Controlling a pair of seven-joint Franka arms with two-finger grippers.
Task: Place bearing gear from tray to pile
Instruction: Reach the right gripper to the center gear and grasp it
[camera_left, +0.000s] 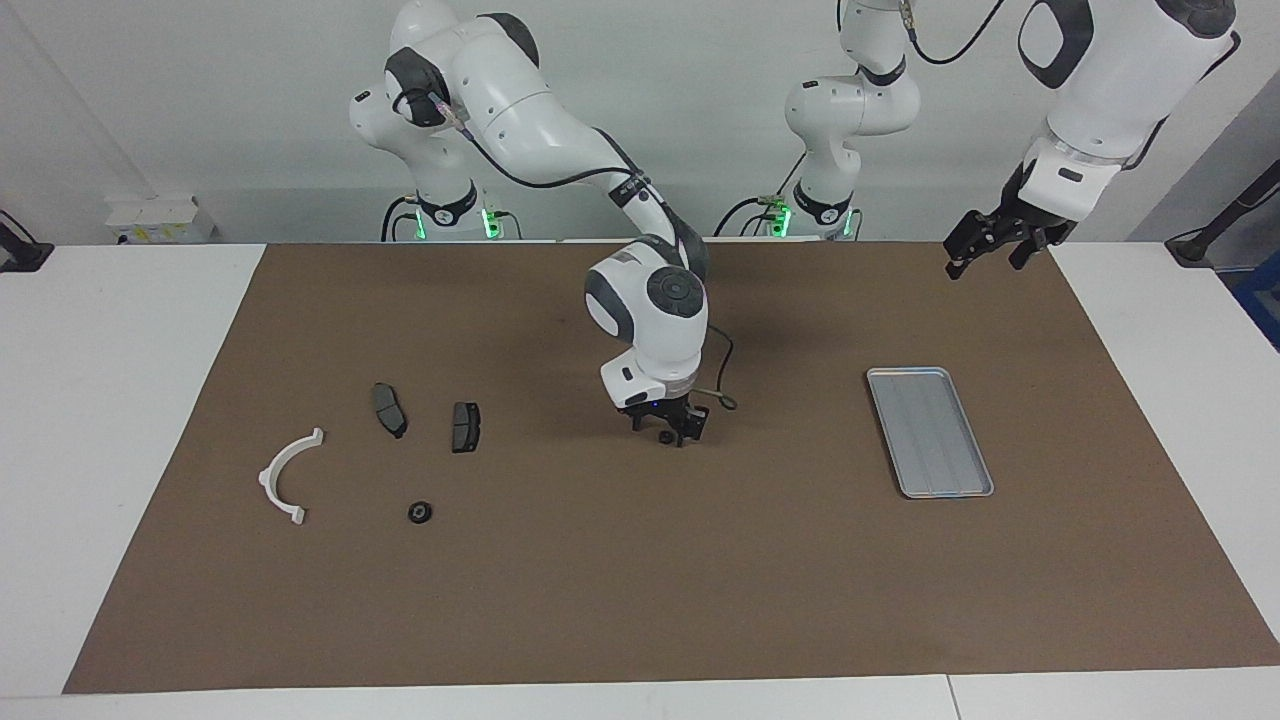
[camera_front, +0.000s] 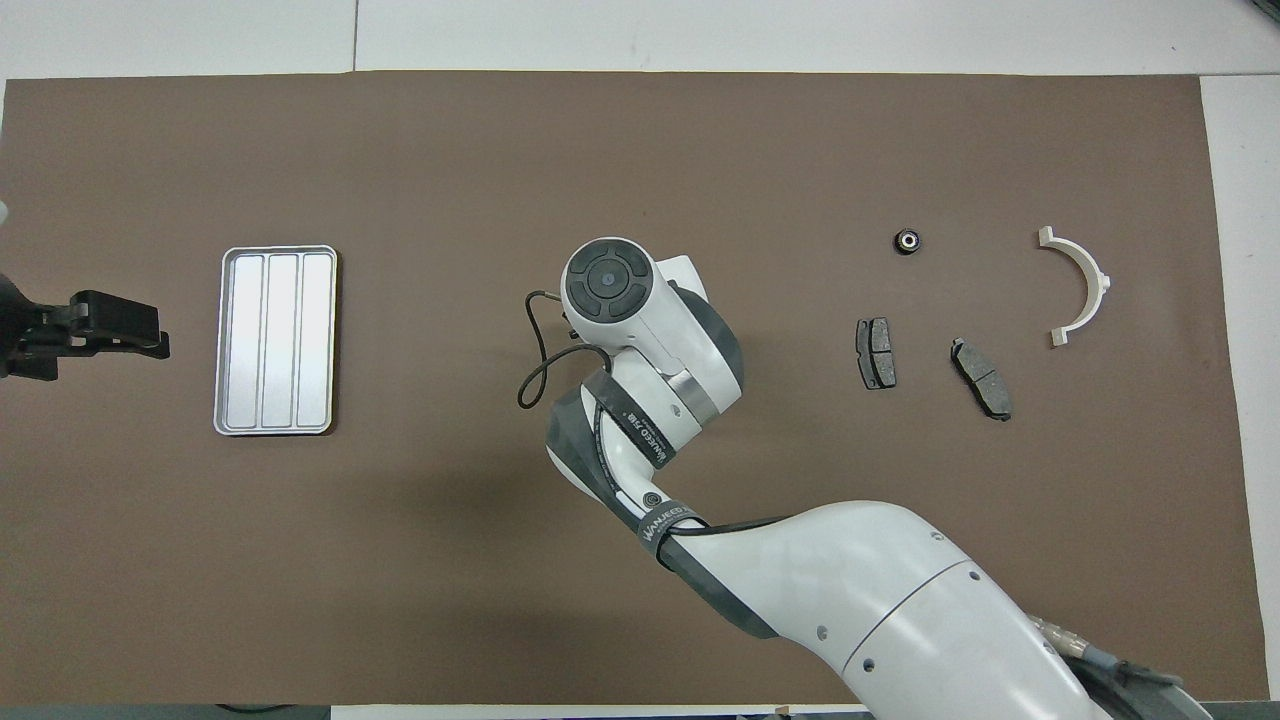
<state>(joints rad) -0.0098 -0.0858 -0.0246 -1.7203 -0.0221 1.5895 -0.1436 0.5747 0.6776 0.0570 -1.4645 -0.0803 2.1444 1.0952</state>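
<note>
Step in hand is the pick: right pincer (camera_left: 670, 433) is down on the bench mid-mat, fingers straddling the bearing gear (camera_left: 664, 437), which lies on the mat and not in the tray (camera_left: 930, 430); can't tell if the grip has closed on it. In the overhead view the tray is at 9 o'clock from it, the pile at 3 o'clock: bracket (camera_left: 284, 477), two brake pads (camera_left: 389, 409), second gear (camera_left: 420, 512). Next I'd say clamp firmly, lift clear, carry toward 3 o'clock; left pincer (camera_left: 985, 245) waits, open and holding nothing, raised at 9 o'clock of the tray
</note>
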